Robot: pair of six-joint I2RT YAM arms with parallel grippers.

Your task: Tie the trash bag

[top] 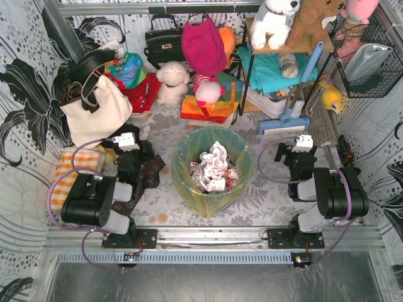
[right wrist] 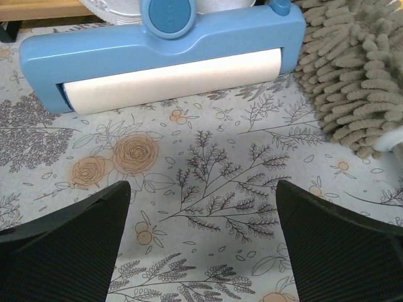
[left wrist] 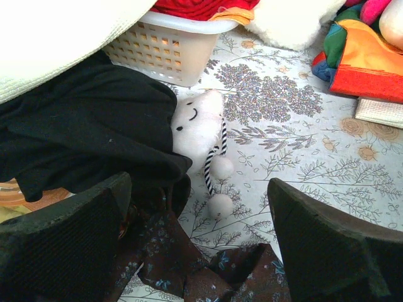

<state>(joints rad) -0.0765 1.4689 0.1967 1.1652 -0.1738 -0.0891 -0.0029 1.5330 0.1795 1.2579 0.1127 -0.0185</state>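
Left hand (left wrist: 198, 192): released, fingers spread wide, holding nothing. It points away from the arm bases, low over the table (left wrist: 302, 145).
Right hand (right wrist: 203, 189): released, fingers wide apart, gripping nothing. It is aimed forward and down at the table.
Under the left hand: a dark flowered cloth (left wrist: 189, 267) lies bunched just below the fingers.
Trash bag (top: 208, 202): stands upright between the two hands, to the right of the left hand and to the left of the right hand, apart from both. Its mouth is wide open and untied, with crumpled paper (top: 213, 167) inside.
Just ahead of the left hand: a black cloth (left wrist: 88, 126) crowds the left finger. A small white plush (left wrist: 195, 126) pokes out from its edge, with two pom-poms on a striped cord.
Open room, left hand: bare flowered table ahead and to its right.
Open room, right hand: bare table between the fingers and ahead of them.
Farther ahead of the left hand: a white slotted basket (left wrist: 164, 50), with a cream tote (top: 94, 110) to its left.
Farther ahead of the right hand: a blue roller head (right wrist: 164, 50) lies crosswise, and a grey shaggy pad (right wrist: 359, 75) edges in on the right.
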